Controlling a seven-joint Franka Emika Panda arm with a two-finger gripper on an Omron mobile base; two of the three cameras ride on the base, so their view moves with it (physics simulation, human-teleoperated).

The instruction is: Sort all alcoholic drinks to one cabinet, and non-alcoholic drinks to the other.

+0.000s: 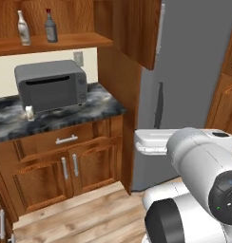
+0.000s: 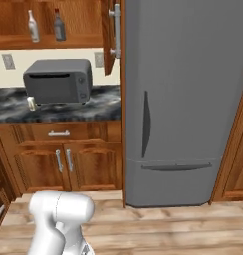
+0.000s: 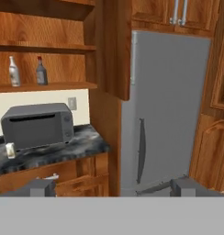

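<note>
Bottles [image 1: 24, 28] on cabinet shelf [image 1: 65, 42], marble counter [image 1: 89, 107]

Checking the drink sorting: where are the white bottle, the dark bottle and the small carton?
white bottle [image 1: 24, 29]: left base view, on its body.
dark bottle [image 1: 51, 29]: left base view, on its label.
small carton [image 1: 29, 113]: left base view, on its front, on the counter.

A grey microwave [image 1: 51, 85] is set on the dark marbled counter [image 1: 96, 107], its back to the cream wall. A wall socket [image 1: 78, 58] is seen just above and behind the microwave's right end. Below the counter under the microwave, a wooden drawer [image 1: 65, 139] with a metal handle is fitted above two arched-panel doors [image 1: 70, 171]. To the right of the microwave, beyond the counter's end, a tall grey fridge [image 2: 178, 99] is placed on the wooden floor [image 1: 84, 216].
</note>
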